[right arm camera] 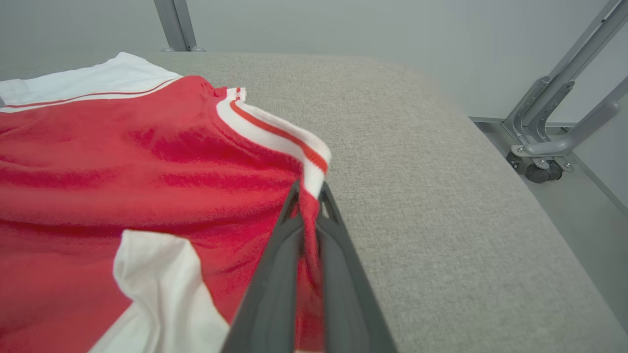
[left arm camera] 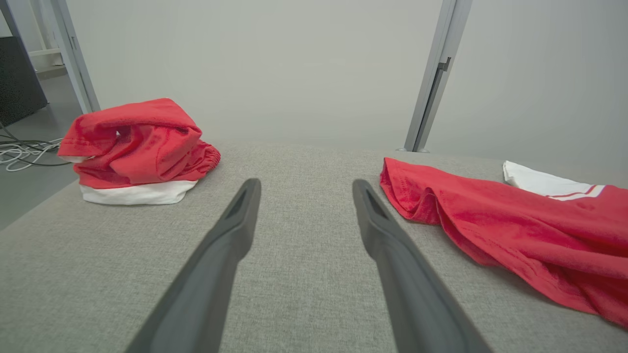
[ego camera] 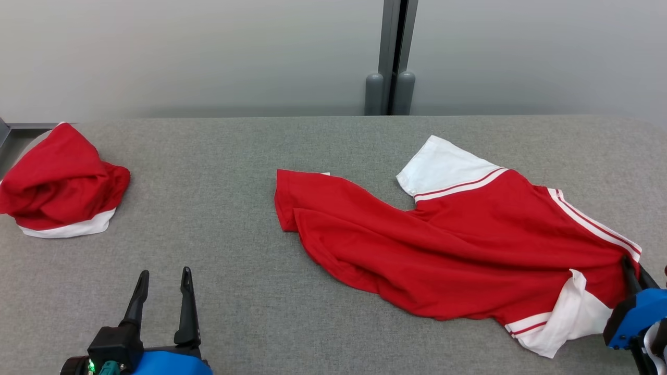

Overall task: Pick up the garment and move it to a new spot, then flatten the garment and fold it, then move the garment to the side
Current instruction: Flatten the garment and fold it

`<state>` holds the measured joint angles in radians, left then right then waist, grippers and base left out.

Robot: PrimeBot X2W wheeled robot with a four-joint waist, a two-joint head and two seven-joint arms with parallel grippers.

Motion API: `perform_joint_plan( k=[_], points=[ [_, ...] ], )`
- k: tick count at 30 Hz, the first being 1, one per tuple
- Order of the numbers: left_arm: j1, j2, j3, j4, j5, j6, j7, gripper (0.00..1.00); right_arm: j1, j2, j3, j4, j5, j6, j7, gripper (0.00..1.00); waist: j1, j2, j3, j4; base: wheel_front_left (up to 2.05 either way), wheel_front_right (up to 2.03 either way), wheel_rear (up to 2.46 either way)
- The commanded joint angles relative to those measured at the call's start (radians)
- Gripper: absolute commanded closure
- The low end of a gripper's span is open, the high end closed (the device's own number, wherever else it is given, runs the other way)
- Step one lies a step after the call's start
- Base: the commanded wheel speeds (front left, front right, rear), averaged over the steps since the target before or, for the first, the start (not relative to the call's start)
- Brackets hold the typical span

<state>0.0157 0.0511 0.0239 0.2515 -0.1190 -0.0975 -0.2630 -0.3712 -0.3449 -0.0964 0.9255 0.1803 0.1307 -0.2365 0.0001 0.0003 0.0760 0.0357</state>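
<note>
A red garment (ego camera: 443,250) with white sleeves and white-and-red striped trim lies spread and rumpled across the right half of the grey table (ego camera: 224,172). My right gripper (ego camera: 629,266) is at its right edge by the striped collar, shut on a fold of the red cloth; in the right wrist view the fabric (right arm camera: 171,171) is pinched between the two fingers of the right gripper (right arm camera: 309,189). My left gripper (ego camera: 164,278) stands open at the lower left over bare table, well left of the garment's hem (left arm camera: 490,220). In the left wrist view, nothing lies between the fingers of the left gripper (left arm camera: 304,189).
A second red-and-white garment (ego camera: 60,182) lies bunched in a heap at the table's far left edge (left arm camera: 137,147). Grey wall panels and a post (ego camera: 391,57) stand behind the table. A wheeled metal frame (right arm camera: 554,132) is on the floor past the right edge.
</note>
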Motion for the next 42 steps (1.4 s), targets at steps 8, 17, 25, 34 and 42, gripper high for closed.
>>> perform_joint_plan(
  k=[8,17,25,34,42],
  points=[
    [-0.001,-0.001,-0.003,0.007,-0.002,0.001,-0.003,0.00,0.035,0.103,-0.054,-0.283,-0.035,0.000,-0.029,0.00,-0.0001,-0.0003,-0.001,-0.006,0.00,0.00,0.00],
    [-0.028,-0.001,-0.003,0.017,0.011,-0.006,-0.003,0.00,0.230,0.248,0.043,-0.675,-0.008,0.000,-0.029,0.00,-0.0001,-0.0003,0.006,-0.011,0.00,0.00,0.00],
    [-0.028,-0.002,-0.004,0.024,0.012,-0.009,-0.003,0.00,0.298,0.284,0.125,-0.677,-0.009,0.000,-0.030,0.00,-0.0001,-0.0003,0.007,-0.027,0.00,0.00,0.00],
    [-0.088,-0.002,-0.076,0.086,0.030,-0.024,-0.003,0.00,0.269,0.288,0.116,-0.668,-0.029,0.000,-0.030,0.00,-0.0001,-0.0003,0.014,-0.059,0.00,0.00,0.00],
    [-0.264,0.000,-0.248,0.295,0.047,-0.035,-0.003,0.00,0.251,0.287,0.128,-0.659,-0.028,0.000,-0.029,0.00,-0.0001,-0.0003,0.027,-0.100,0.00,0.00,0.00]
  ],
)
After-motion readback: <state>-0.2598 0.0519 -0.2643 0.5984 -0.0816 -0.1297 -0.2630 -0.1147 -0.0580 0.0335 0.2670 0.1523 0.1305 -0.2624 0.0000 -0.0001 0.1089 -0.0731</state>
